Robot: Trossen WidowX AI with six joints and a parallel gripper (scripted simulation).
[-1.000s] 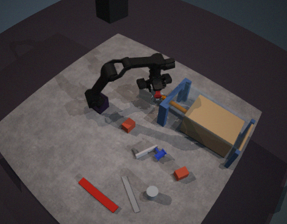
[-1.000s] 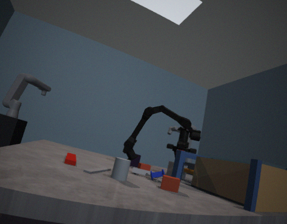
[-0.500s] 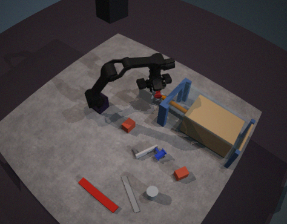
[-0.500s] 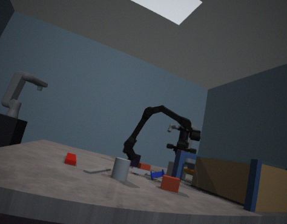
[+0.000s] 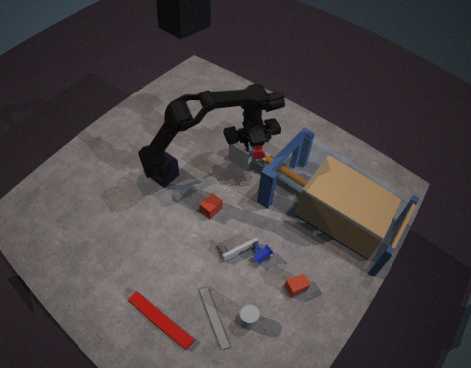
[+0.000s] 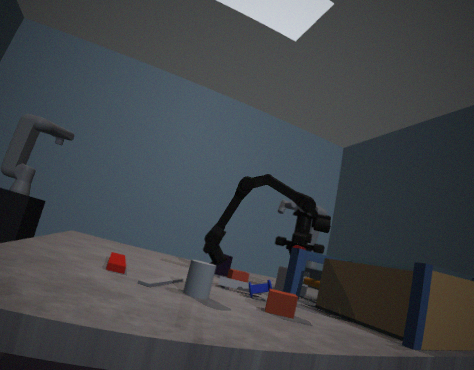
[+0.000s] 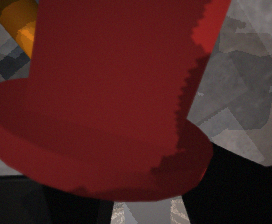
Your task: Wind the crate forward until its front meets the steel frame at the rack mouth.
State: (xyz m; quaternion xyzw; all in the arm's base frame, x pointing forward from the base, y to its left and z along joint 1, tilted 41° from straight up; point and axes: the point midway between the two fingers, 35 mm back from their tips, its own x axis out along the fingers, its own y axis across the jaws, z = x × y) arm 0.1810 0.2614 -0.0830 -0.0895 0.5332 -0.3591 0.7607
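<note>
Red-knobbed handle (image 5: 258,152) (image 6: 299,247) (image 7: 113,75) is grasped by the gripper (image 5: 254,148) (image 6: 299,249) (image 7: 143,132), its fingers fairly close together.

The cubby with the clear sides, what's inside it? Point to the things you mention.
A big tan crate (image 5: 356,196) (image 6: 363,287) sits inside, and an orange strap (image 5: 292,175) runs to its front. The crate hides its own bottom, and I can't see what's in it.

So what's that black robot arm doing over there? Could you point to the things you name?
The black arm's gripper (image 5: 249,147) is shut on part of the winch handle, by its red knob (image 5: 258,152) (image 7: 113,100). An orange strap (image 5: 292,175) (image 7: 19,20) runs toward the big tan crate (image 5: 354,199) (image 6: 366,292). The crate is sitting flat, back from the blue frame (image 5: 267,189) (image 6: 295,272) it has to reach.
</note>
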